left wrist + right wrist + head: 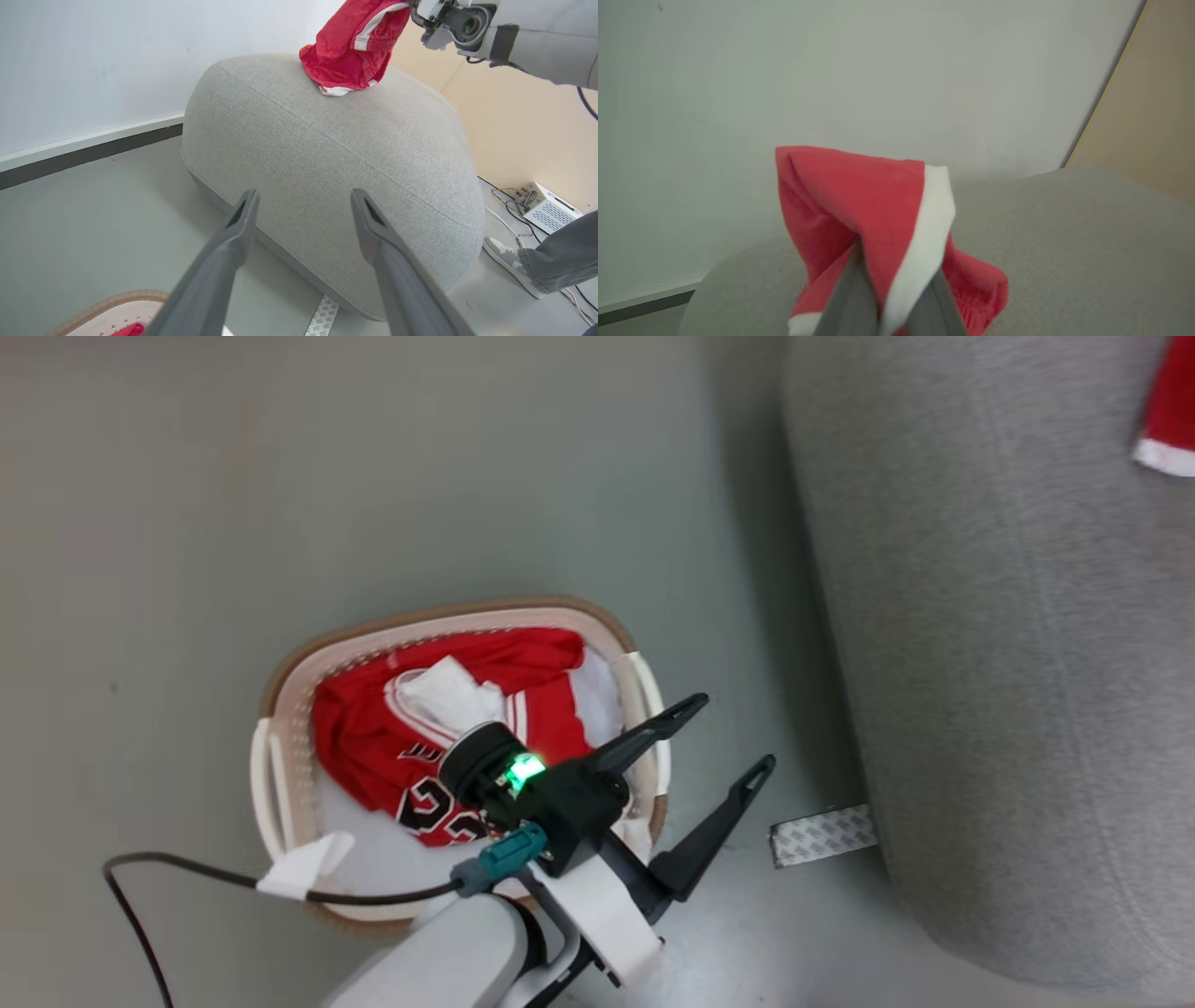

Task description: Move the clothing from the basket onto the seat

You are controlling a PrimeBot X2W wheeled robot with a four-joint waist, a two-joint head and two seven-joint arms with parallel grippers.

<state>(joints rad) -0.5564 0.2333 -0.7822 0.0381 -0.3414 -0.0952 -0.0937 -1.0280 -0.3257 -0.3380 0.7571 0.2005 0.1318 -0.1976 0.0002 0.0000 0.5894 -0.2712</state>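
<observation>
My right gripper (896, 289) is shut on the red clothing (859, 200) with white trim. The garment's lower folds rest on top of the light-grey seat (327, 154), and the clothing (350, 51) hangs bunched from that gripper. A corner of the clothing (1172, 401) shows at the head view's top right. My left gripper (734, 733) stands open and empty over the basket's right side, pointing toward the seat (1008, 663). The cream basket (448, 616) with its brown rim holds a red jersey (373, 747) with black numbers.
A plain white cloth (448, 695) lies on the jersey in the basket. A patterned tape strip (822, 835) is on the floor by the seat's base. A person's shoe (502, 252) and trouser leg, plus a white box (549, 212) with cables, are beyond the seat.
</observation>
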